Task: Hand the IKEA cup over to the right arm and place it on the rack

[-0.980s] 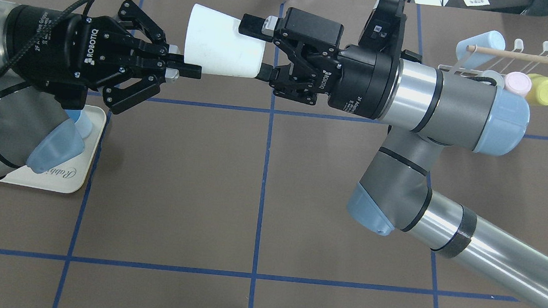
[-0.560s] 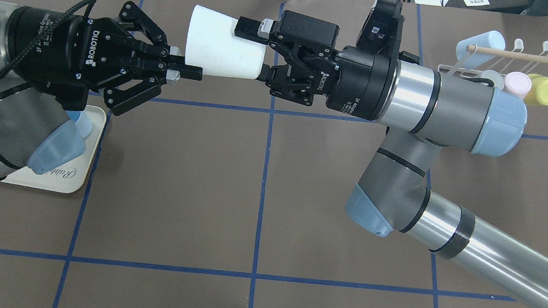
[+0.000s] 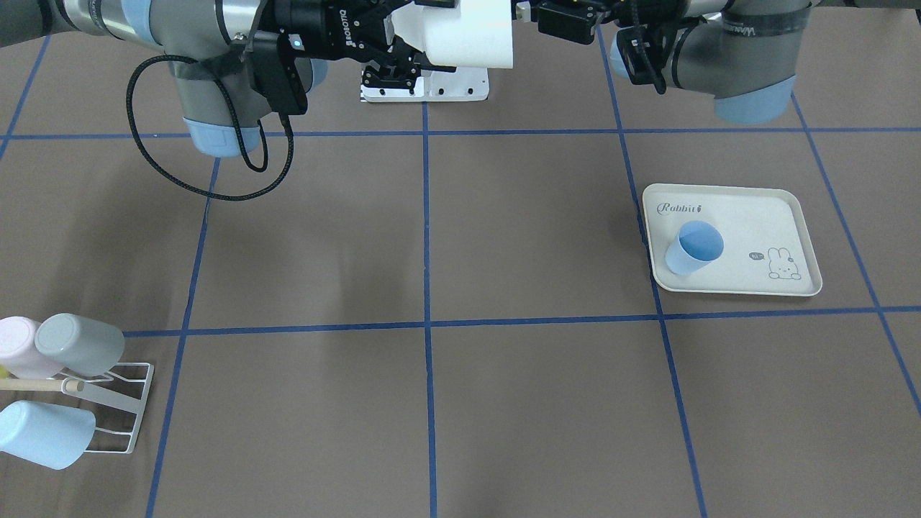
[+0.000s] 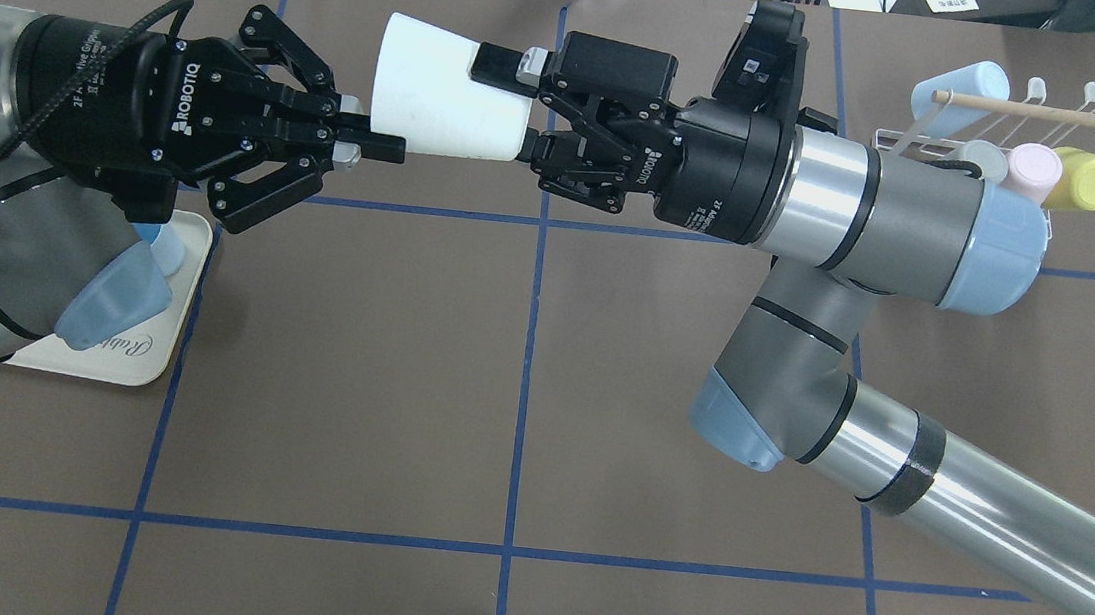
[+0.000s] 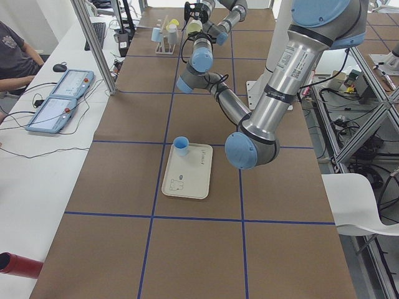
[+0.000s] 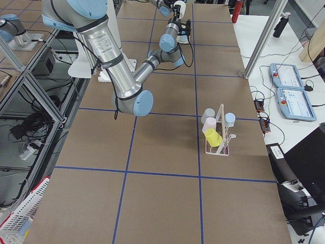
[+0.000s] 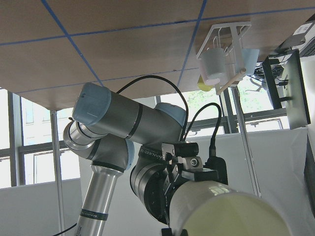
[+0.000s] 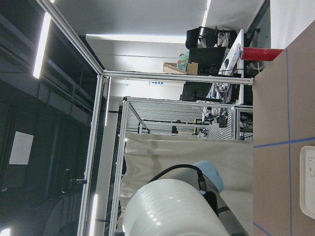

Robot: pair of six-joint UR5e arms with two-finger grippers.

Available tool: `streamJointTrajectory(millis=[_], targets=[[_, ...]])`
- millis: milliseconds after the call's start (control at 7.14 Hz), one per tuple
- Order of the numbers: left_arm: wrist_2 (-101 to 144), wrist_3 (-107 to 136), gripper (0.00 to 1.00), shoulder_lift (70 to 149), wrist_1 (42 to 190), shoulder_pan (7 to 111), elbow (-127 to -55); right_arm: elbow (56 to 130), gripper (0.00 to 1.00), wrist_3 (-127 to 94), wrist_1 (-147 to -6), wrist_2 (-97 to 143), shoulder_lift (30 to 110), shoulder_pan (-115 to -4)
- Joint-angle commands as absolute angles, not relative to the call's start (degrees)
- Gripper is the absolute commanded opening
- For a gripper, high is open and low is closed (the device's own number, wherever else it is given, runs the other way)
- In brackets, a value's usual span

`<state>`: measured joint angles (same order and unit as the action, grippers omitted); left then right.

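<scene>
White cup (image 4: pixel 448 87): in the air above the far middle of the bench (image 4: pixel 519 395), lying on its side. Wide mouth points to the robot's left, narrow base to its right.

Left gripper (image 4: pixel 368 142): clenched, fingertips pinched together on the cup's rim at the mouth end.

Right gripper (image 4: pixel 515 103): fingers set on opposite sides of the narrow end, one pad (image 4: pixel 496 63) lying against the far side, the other tucked at the near side by the base. Closing on the cup, as far as the overhead view shows. So only the left gripper holds it yet, wrists facing each other.

Rack (image 4: pixel 1039 111): far right corner of the bench, well apart from the cup. It carries a pale blue cup (image 4: pixel 966 87), a grey cup (image 3: pixel 79 344), a pink cup (image 4: pixel 1035 166) and a yellow cup (image 4: pixel 1087 181), all tipped over on the prongs.

Tray (image 3: pixel 763 216): on the robot's left side, flat on the bench. A blue cup (image 3: pixel 694 248) stands on it, mouth up, near one end.
</scene>
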<state>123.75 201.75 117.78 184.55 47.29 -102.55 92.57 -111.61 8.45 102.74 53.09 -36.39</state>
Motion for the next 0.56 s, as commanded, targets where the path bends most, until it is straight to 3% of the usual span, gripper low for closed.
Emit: streamJointTrajectory(millis=[0,140,420], targets=[[123.7,201.6,0.11,117.8,184.5,47.3,-102.5,92.5,0.51,-111.7,8.5,102.7,53.1,-36.4],[123.7,201.8,0.99,117.7,184.5,47.3,-102.6,92.6,0.41,-111.8,8.6,102.7,53.1,-36.4],[123.8,201.2,1.00,117.1,184.6,47.4,-103.0,92.7,0.35,-111.8,8.6,102.7,53.1,-36.4]])
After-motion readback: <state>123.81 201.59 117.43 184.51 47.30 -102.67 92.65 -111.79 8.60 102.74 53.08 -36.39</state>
